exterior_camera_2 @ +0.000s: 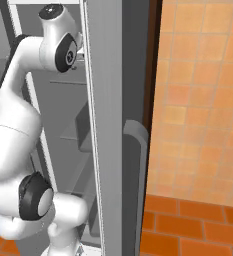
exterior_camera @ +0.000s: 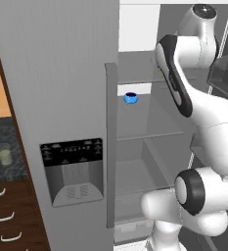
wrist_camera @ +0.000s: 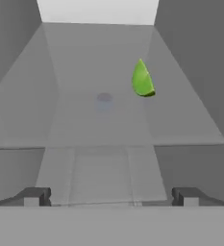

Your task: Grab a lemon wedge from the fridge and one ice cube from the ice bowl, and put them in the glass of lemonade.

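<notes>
While the gripper point(wrist_camera: 111, 197) sits spread wide and empty inside the fridge point(exterior_camera: 61, 88), the lemon wedge point(wrist_camera: 143, 79) rests further back on the shelf point(wrist_camera: 180, 129), off to the right; straight approach risks missing or nudging it away

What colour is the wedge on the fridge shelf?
Green wedge, clearest in the hand view.

lemon wedge point(wrist_camera: 143, 79) on fridge point(exterior_camera: 66, 98) shelf, glass of lemonade point(exterior_camera: 4, 154) left
</notes>
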